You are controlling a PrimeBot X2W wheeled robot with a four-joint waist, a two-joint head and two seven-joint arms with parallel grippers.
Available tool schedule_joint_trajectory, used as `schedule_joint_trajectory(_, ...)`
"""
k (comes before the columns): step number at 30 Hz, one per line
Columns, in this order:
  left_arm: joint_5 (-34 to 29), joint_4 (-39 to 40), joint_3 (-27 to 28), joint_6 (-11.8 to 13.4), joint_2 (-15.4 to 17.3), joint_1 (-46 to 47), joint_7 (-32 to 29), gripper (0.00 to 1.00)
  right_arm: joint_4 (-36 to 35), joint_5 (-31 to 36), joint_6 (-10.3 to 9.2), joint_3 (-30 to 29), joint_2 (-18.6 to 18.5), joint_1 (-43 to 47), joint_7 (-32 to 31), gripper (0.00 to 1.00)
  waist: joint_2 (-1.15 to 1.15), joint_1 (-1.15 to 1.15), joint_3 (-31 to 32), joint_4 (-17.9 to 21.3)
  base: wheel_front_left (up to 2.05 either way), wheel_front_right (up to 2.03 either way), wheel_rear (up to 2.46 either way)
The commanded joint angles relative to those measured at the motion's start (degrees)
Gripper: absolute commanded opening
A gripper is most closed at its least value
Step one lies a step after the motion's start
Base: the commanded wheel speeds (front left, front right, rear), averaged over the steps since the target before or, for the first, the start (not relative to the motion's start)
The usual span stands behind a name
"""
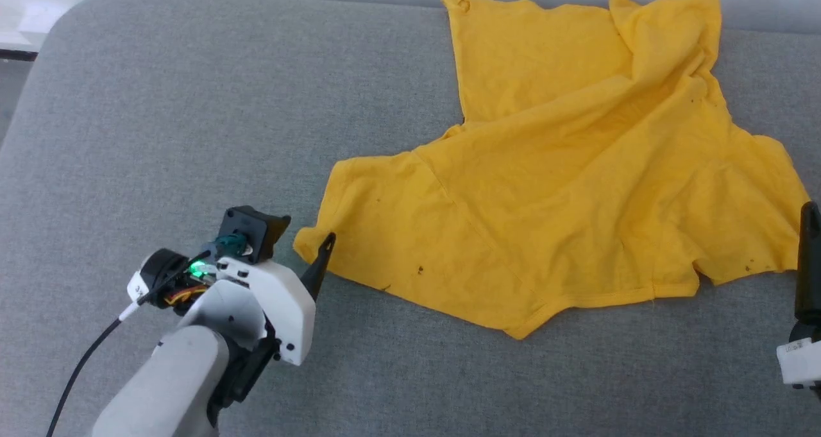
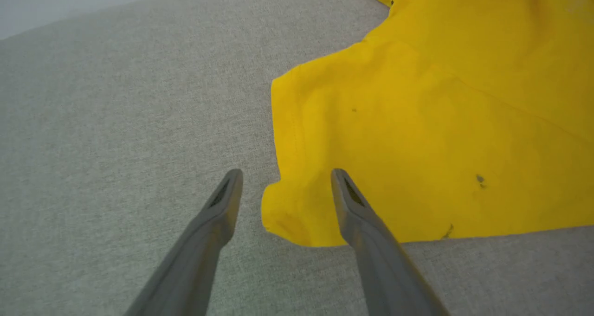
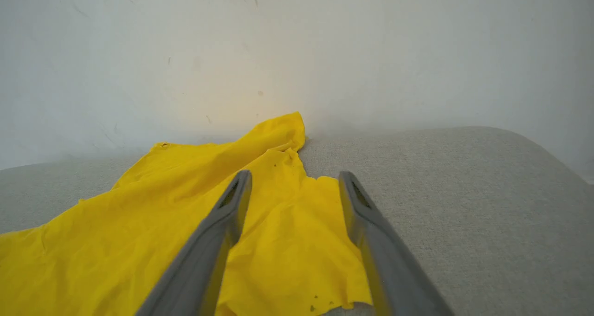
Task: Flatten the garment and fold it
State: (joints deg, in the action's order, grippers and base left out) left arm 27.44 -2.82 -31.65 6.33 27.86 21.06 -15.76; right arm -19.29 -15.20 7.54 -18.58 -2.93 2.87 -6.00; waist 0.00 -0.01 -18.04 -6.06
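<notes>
Because the garment is light, limp cotton, it will probably sag and crease when lifted; it lies rumpled, plain side up, on the grey cushion; left gripper: jaws spread about the nearest corner; right gripper: jaws spread over the opposite edge; grip at hems or corners.

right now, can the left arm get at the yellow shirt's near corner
Probably yes: the left pincer stands open right at that corner of the shirt, one finger over the cloth, nothing in between.
</notes>
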Motion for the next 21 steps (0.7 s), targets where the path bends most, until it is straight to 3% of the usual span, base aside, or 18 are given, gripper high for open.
schedule_joint_trajectory(1,0.5,0.0,0.0,0.6,0.1,-0.9,-0.7,1.00,0.2,-0.4,-0.05,-0.1,0.0,0.2,0.0,1.00,0.00,0.01,-0.5,0.4,0.00,0.00,0.00)
schedule_joint_trajectory(9,2.3,-2.7,-0.3,3.0,-0.3,-1.5,-6.9,1.00,0.7,-0.6,-0.05,-0.2,0.0,0.0,0.2,1.00,0.00,0.01,-1.7,1.6,0.00,0.00,0.00)
schedule_joint_trajectory(13,3.8,-3.8,-1.1,2.3,-0.6,-1.7,-9.6,0.97,1.0,-0.8,-0.05,-0.1,0.0,-0.3,0.3,1.00,0.00,0.01,-2.0,2.1,0.00,0.00,0.00)
schedule_joint_trajectory(14,3.8,-3.8,-1.1,2.1,-0.6,-1.6,-9.4,0.11,1.1,-0.8,-0.05,-0.1,0.0,-0.3,0.4,1.00,0.00,0.01,-2.1,2.1,0.00,0.00,0.00)
schedule_joint_trajectory(15,4.1,-3.8,-0.9,2.0,-0.8,-1.6,-8.8,0.00,1.3,-0.8,-0.05,-0.2,0.0,-0.4,0.4,1.00,0.00,0.01,-2.0,2.1,0.00,0.00,0.00)
schedule_joint_trajectory(21,5.4,-2.9,1.9,2.9,-1.8,-2.0,-3.5,0.00,2.0,-1.0,-0.05,-0.3,0.0,-0.1,0.7,1.00,0.00,0.01,-1.0,2.0,0.00,0.00,0.00)
